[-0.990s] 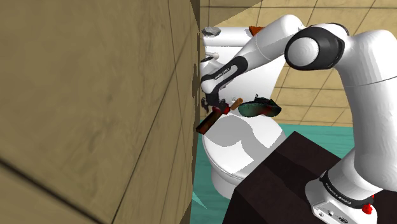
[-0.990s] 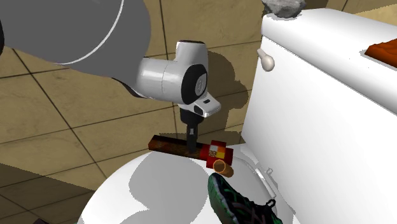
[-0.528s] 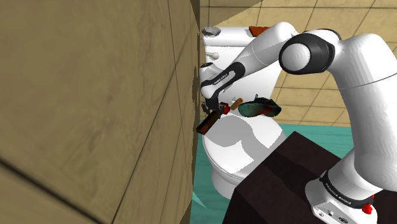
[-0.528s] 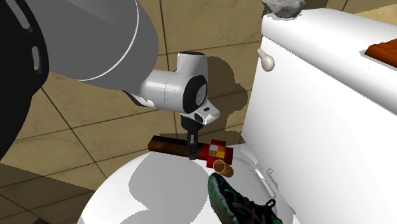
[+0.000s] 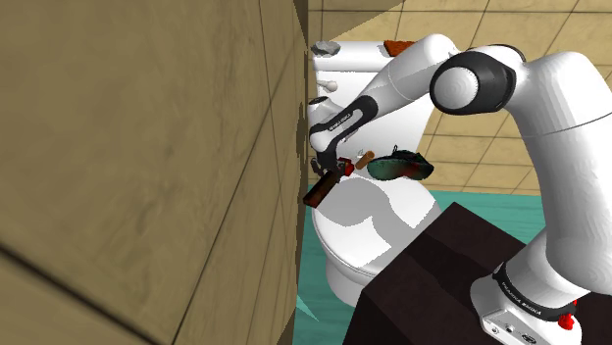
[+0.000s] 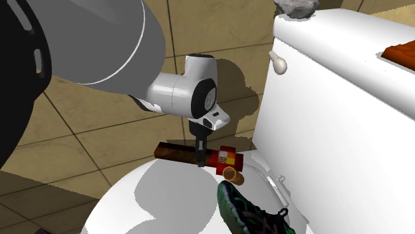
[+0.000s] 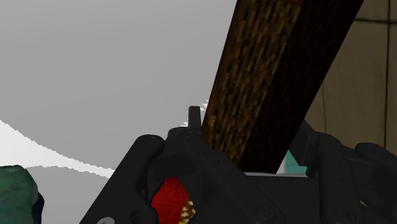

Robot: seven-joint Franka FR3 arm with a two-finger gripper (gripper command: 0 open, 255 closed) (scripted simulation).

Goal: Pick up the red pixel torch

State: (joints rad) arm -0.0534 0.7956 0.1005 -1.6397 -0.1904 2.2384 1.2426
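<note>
the red pixel torch (image 6: pixel 178 153) lies across the far rim of the white toilet lid (image 6: pixel 166 196), its brown blocky shaft pointing to the second exterior view's left and its red head to the right, close to the tank (image 6: pixel 332 106). the gripper (image 6: pixel 199 155) comes straight down on the middle of the shaft. its fingers (image 7: pixel 194 119) are still spread, with a gap beside the wood, so the torch appears merely straddled rather than clasped. in the wrist view the shaft (image 7: pixel 273 76) runs up between them, very close to the camera.

a second ago the wrist stood a little higher and further to the second exterior view's left. over the last half second hand and torch have not shifted at all in that view. the torch looks still seated on the lid. the likely reading is that the descent is over and the grip has not yet been made, so closing the fingers and the lift are what remain.

just right of the red head sits a small tan cylinder (image 6: pixel 233 175), and nearer lies a dark green shoe (image 6: pixel 247 211). both are close enough to be nudged if the torch swings while rising. the tiled wall (image 6: pixel 80 126) stands behind.
</note>
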